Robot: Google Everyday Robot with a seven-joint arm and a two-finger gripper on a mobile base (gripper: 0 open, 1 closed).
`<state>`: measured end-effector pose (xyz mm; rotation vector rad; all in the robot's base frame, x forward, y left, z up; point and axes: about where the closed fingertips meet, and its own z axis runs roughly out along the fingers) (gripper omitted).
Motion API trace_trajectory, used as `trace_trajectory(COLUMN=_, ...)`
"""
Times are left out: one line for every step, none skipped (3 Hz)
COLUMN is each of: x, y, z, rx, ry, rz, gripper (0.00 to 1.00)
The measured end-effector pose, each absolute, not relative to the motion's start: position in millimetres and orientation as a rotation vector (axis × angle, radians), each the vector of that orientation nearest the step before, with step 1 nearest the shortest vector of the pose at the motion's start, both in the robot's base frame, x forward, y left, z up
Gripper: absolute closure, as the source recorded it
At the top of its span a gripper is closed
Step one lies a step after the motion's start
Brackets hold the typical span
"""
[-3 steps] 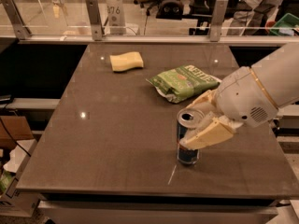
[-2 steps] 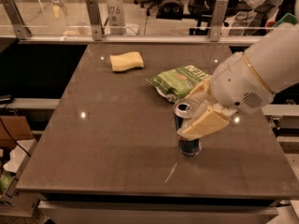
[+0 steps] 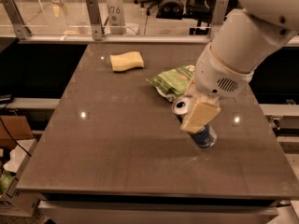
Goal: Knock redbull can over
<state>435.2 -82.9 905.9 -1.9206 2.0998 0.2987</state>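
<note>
The redbull can [image 3: 205,136] is on the dark table [image 3: 117,148], right of centre. It is tilted, its silver top [image 3: 181,106] leaning to the left and its blue base still on the table. My gripper [image 3: 197,116] is right against the can's upper half and hides its middle. The big white arm [image 3: 243,45] comes in from the upper right above it.
A green chip bag [image 3: 174,80] lies just behind the can, partly under the arm. A yellow sponge [image 3: 126,61] lies at the back left. A glass barrier with metal posts [image 3: 95,17] runs along the table's far edge. The table's right edge is well away from the can.
The arm has swung up and left across the can. The can stood upright before and now leans over with its top to the left.
</note>
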Motion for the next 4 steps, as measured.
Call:
trace_trajectory(x=445.2, y=-98.8, z=891.9, rx=-2.02, ry=2.181, rz=0.146, gripper=1.0)
trace_trajectory(x=451.9, y=-109.6, z=884.0, rx=-2.096, ry=2.222, rz=0.021, gripper=1.0)
trace_trajectory(x=456.4, y=-111.8, z=873.7, rx=-2.171, ry=2.222, rz=-0.067, gripper=0.84)
trace_trajectory(x=460.5, y=-111.3, z=861.0, rx=-2.219, ry=2.223, rz=-0.103, gripper=0.61)
